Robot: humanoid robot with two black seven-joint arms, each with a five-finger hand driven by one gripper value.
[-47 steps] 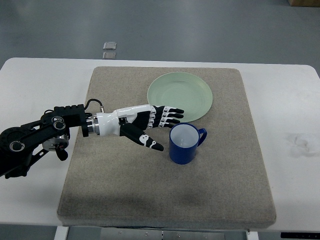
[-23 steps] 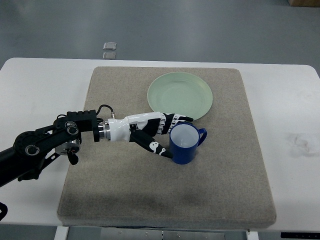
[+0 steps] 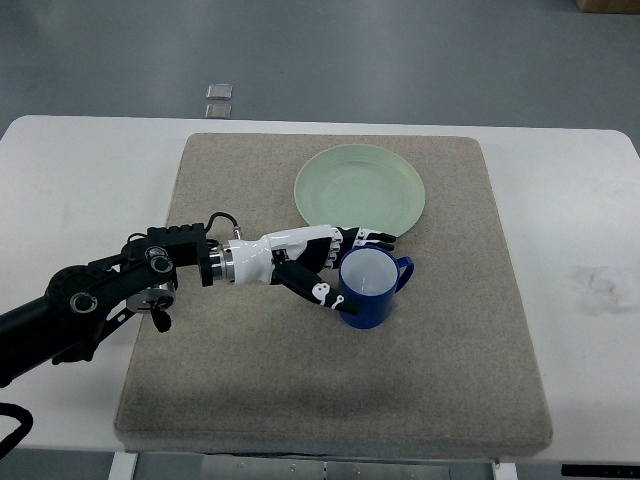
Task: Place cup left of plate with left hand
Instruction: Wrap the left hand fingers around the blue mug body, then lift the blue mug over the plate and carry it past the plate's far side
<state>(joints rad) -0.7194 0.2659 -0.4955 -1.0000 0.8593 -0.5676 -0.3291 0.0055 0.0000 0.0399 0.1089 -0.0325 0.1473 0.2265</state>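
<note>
A blue cup [image 3: 370,288] with a white inside stands upright on the grey mat, its handle pointing right, just below the pale green plate [image 3: 361,191]. My left hand [image 3: 335,268] reaches in from the left. Its fingers [image 3: 365,238] lie against the cup's far left side and the thumb [image 3: 315,290] against its near left side. The fingers wrap the cup's side loosely and the cup still rests on the mat. The right arm is not in view.
The grey mat [image 3: 250,400] covers most of the white table [image 3: 60,170]. Two small grey squares [image 3: 219,99] lie on the floor beyond the table's far edge. A faint smudge [image 3: 603,287] marks the table at right.
My left hand has moved right and a little down, from apart from the cup to having fingers and thumb around its left side. The cup has not moved.
</note>
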